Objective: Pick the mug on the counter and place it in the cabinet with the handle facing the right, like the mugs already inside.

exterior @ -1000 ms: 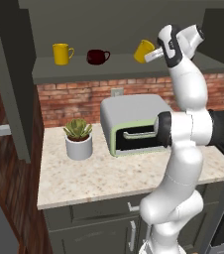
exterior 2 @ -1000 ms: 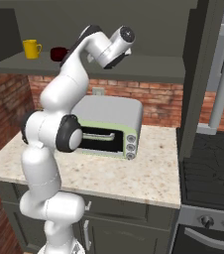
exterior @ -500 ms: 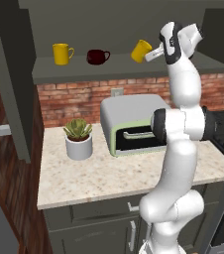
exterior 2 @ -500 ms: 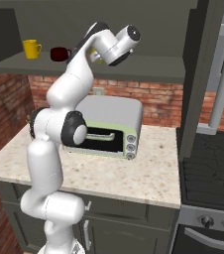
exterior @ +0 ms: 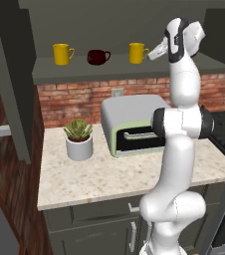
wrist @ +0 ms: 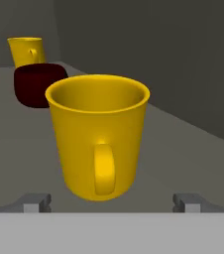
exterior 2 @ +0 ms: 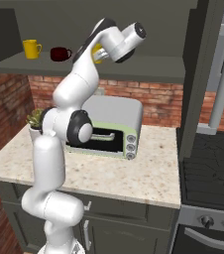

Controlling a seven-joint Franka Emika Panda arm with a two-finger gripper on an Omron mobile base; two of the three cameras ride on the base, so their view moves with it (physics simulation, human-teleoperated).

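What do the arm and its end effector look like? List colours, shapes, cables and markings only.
The arm is glossy white, built of rounded tubular segments with dark grey to black bands at the joints. The end effector is pale grey-white, ending in two small blocky grey fingertips. No cables or markings are visible.

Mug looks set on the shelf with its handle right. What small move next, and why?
Probably back the gripper straight away from the amber mug. It stands upright on the cabinet shelf, handle toward the hand, fingertips spread wide and apart from it, so the grip looks released.
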